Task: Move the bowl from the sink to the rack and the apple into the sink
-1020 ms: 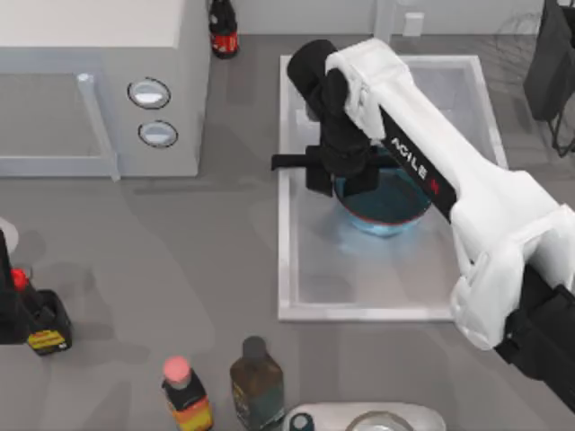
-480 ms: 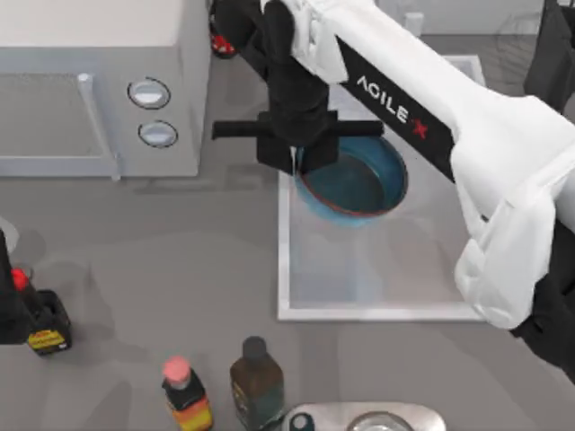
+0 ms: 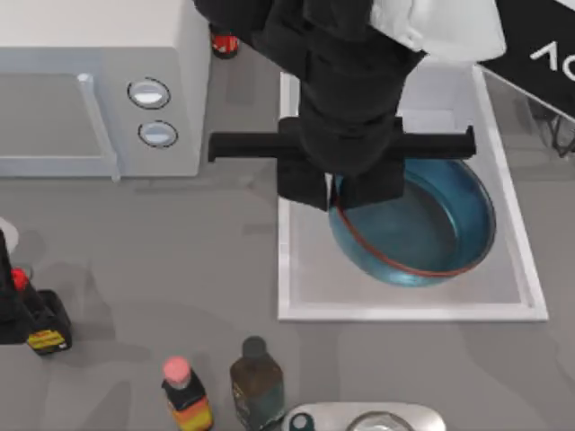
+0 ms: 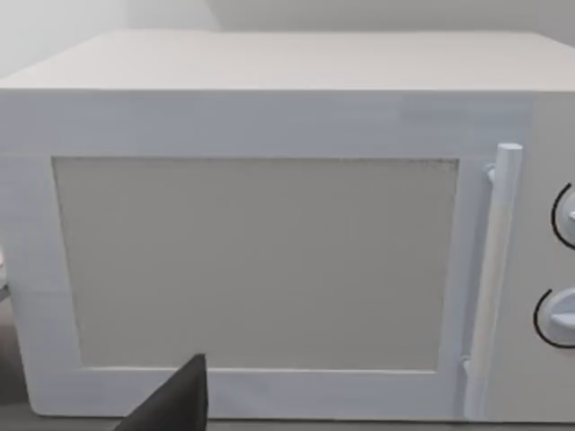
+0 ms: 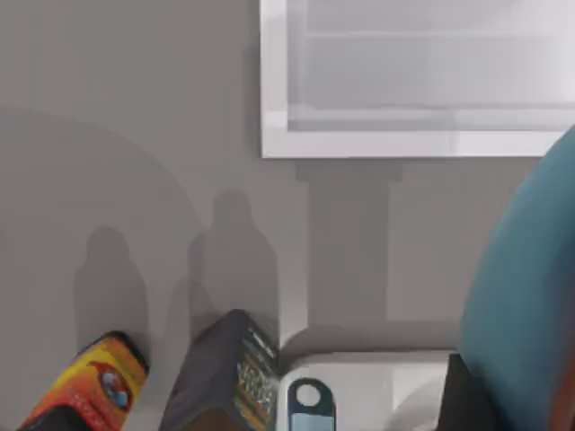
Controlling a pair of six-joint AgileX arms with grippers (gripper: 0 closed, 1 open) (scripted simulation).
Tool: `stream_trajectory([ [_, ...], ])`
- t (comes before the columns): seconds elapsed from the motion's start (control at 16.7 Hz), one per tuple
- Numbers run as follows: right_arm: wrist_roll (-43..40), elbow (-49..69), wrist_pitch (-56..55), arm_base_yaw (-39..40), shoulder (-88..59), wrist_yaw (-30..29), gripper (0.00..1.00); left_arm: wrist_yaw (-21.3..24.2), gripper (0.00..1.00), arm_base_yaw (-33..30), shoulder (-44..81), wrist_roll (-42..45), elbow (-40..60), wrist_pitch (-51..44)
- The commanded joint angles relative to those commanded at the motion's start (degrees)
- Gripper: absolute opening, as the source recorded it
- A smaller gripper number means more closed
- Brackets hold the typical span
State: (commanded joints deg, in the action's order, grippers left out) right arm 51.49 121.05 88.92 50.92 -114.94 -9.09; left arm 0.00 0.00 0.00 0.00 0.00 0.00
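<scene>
Right hand (image 3: 334,193) clamped on left rim of bowl (image 3: 422,229), bowl raised over sink (image 3: 286,269), tilted, red rim line showing. Bowl's blue wall also at edge of right wrist view (image 5: 521,305), above grey desk (image 5: 135,180) and bottles. Left hand (image 4: 175,404) parked facing microwave (image 4: 269,260) door; cannot tell whether its fingers are apart.

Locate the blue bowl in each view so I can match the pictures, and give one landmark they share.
Top view: the bowl hangs over the sink, its rim pinched by the right gripper.
Left wrist view: not in it; it faces the microwave.
Right wrist view: blue bowl wall at one edge.
Shared landmark: the sink's white rim, in the top and right wrist views.
</scene>
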Motion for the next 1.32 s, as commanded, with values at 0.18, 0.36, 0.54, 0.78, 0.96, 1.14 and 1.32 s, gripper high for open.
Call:
stream_trajectory([
  [0.18,3.64,-9.48,0.8,3.69,9.73,-0.45,0.0,0.0,1.0,0.0,0.0,0.0,0.0,0.0],
  [0.36,5.46,-13.57,1.12,5.52,13.94,-0.72,0.0,0.0,1.0,0.0,0.0,0.0,0.0,0.0],
  [0.54,5.56,-13.78,1.14,5.62,14.16,-0.74,0.0,0.0,1.0,0.0,0.0,0.0,0.0,0.0],
  [0.78,5.13,-14.12,0.48,4.72,13.98,-0.14,0.0,0.0,1.0,0.0,0.0,0.0,0.0,0.0],
  [0.96,0.73,-16.81,-4.41,-0.27,14.42,3.18,0.0,0.0,1.0,0.0,0.0,0.0,0.0,0.0],
  [1.14,-7.27,-20.78,-12.33,-8.56,16.05,8.03,0.0,0.0,1.0,0.0,0.0,0.0,0.0,0.0],
  [1.32,-14.41,-25.11,-23.43,-18.55,19.54,12.59,0.0,0.0,1.0,0.0,0.0,0.0,0.0,0.0],
])
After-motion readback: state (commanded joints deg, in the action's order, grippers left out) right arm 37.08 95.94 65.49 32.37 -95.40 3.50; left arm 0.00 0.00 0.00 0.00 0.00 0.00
